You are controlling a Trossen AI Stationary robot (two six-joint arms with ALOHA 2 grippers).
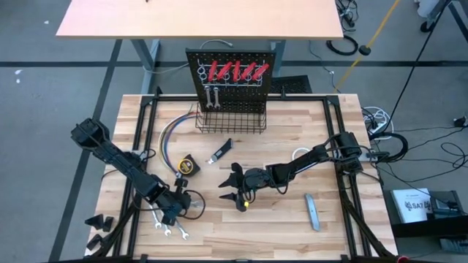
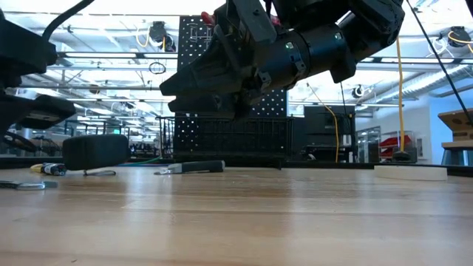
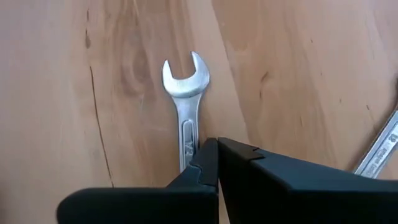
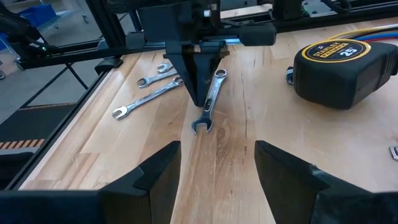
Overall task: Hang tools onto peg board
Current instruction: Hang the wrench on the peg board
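A silver open-end wrench [image 3: 185,93] lies flat on the wooden table near its front left. My left gripper [image 3: 216,158] is shut and points steeply down, with its tips over the wrench's shaft. In the right wrist view these tips [image 4: 198,96] stand close beside the same wrench [image 4: 210,99]. My right gripper [image 4: 217,168] hovers open above the middle of the table [image 1: 232,191] and faces the left gripper, with nothing between its fingers. The peg board [image 1: 234,62] stands upright at the far side and carries red-handled tools [image 1: 235,71] and two wrenches [image 1: 212,95]. My left gripper comes at the middle of the wrench's shaft [image 3: 186,140] from above with shut fingers. The fingers hide the spot, so I cannot tell whether they touch it. The wrench lies flat on the table.
Three more wrenches [image 4: 149,87] lie just beyond, near the table's front left edge. A yellow tape measure [image 1: 188,164], a black-handled knife [image 1: 221,151] and coloured wires [image 1: 170,139] lie in front of the wire basket [image 1: 230,120]. A grey bar [image 1: 313,212] lies front right.
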